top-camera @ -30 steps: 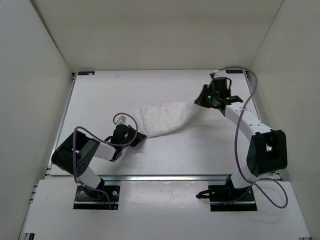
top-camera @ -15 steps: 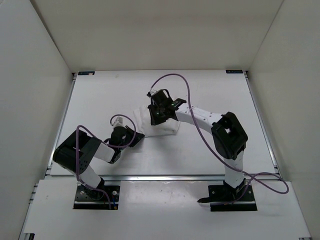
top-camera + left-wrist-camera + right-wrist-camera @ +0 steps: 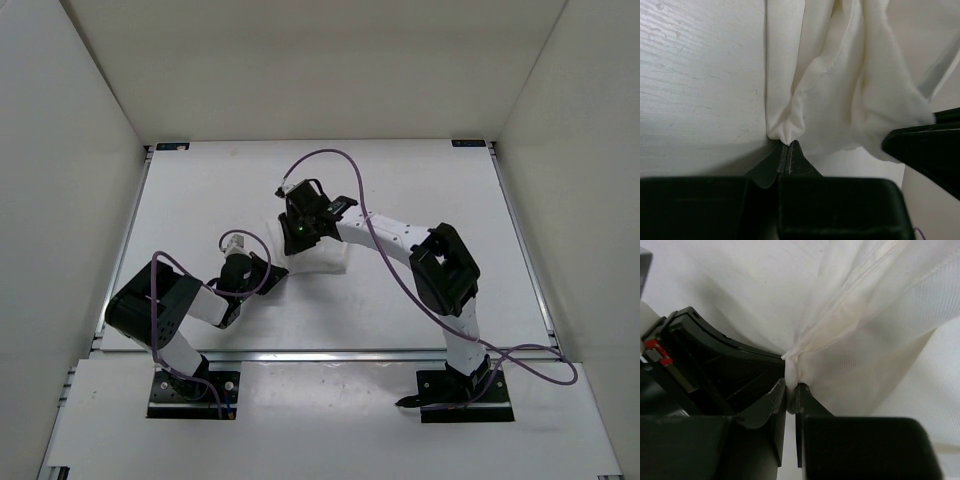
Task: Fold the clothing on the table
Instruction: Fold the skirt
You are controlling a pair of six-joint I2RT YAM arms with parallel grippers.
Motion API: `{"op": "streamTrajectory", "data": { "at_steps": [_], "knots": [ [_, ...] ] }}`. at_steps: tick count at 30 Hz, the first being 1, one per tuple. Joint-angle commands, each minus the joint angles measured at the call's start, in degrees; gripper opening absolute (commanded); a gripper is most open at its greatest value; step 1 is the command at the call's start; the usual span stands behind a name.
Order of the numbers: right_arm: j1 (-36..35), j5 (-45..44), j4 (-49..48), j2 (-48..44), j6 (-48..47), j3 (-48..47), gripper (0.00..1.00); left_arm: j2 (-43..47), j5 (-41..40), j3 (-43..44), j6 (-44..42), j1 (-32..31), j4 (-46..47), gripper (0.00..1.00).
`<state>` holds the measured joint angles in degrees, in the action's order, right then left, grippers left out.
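The clothing [image 3: 326,258] is a white, thin garment bunched into a short doubled heap at the middle of the table [image 3: 200,190]. My left gripper [image 3: 276,270] lies low at the heap's left end. In the left wrist view it [image 3: 788,146] is shut on a pinched corner of the clothing [image 3: 830,85]. My right gripper [image 3: 293,240] hangs just beyond it, over the same end. The right wrist view shows it [image 3: 792,392] shut on a gathered fold of the clothing [image 3: 875,325], which drapes away from the jaws. The two grippers are close together.
White walls close in the table on three sides, with thin metal rails [image 3: 320,352] along its edges. A purple cable [image 3: 330,155] loops above the right wrist. The right arm's elbow [image 3: 445,270] stands right of the heap. The left arm's black body [image 3: 710,365] fills the right wrist view's left side.
My right arm swung from the far right of the table to the left, carrying its end of the clothing over onto the left end. The stretched garment became a short heap. The left gripper stayed put.
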<state>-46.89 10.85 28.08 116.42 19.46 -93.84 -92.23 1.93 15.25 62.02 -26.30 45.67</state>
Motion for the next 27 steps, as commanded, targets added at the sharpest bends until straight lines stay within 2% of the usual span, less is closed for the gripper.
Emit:
{"op": "streamTrajectory", "data": {
  "at_steps": [1, 7, 11, 14, 16, 17, 19, 22, 24, 26, 27],
  "knots": [
    [-0.22, 4.08, 1.19, 1.09, 0.92, -2.48, 0.00, 1.61, -0.80, -2.14, -0.68, 0.73, -1.55, 0.00],
    [-0.83, 4.53, 5.23, 1.35, 1.63, -4.15, 0.00, 2.14, 0.09, -2.41, -0.59, 1.96, -0.85, 0.02],
    [-0.30, 7.95, 7.52, 3.02, 1.46, -5.91, 0.00, 2.49, 0.52, -2.68, -0.76, 2.31, -1.02, 0.03],
    [-0.39, 10.49, 6.56, 3.38, -1.79, -6.70, 0.13, 1.96, 0.70, -2.68, -0.85, 2.22, -0.67, 0.06],
    [-0.04, 13.57, 5.59, 2.41, -3.63, -7.75, 0.27, 1.61, 1.23, -2.59, -0.76, 2.14, -0.67, 0.08],
    [-0.13, 16.02, 5.33, 1.45, -4.86, -8.02, 0.30, 1.61, 1.49, -2.59, -0.76, 2.22, -0.50, 0.10],
    [0.31, 19.46, 4.45, -1.27, -7.23, -8.02, 0.42, 1.52, 2.01, -2.41, -0.93, 2.05, -0.76, 0.21],
    [2.50, 22.01, 1.12, -8.64, -8.21, -2.95, 0.50, 1.70, 1.76, -3.29, 0.11, 2.57, 0.12, 0.29],
    [5.05, 24.99, -5.46, -15.49, -5.51, 3.91, 0.53, 2.31, 2.28, -3.90, 0.90, 2.83, 1.17, 0.36],
    [10.65, 28.95, -16.33, -18.84, -1.56, 14.34, 0.47, 3.97, 3.25, -5.31, 1.70, 3.45, 2.48, 0.38],
    [12.08, 32.01, -18.56, -20.34, 1.25, 16.48, 0.43, 4.59, 4.03, -5.66, 1.96, 3.54, 1.97, 0.41]
  ]
}}
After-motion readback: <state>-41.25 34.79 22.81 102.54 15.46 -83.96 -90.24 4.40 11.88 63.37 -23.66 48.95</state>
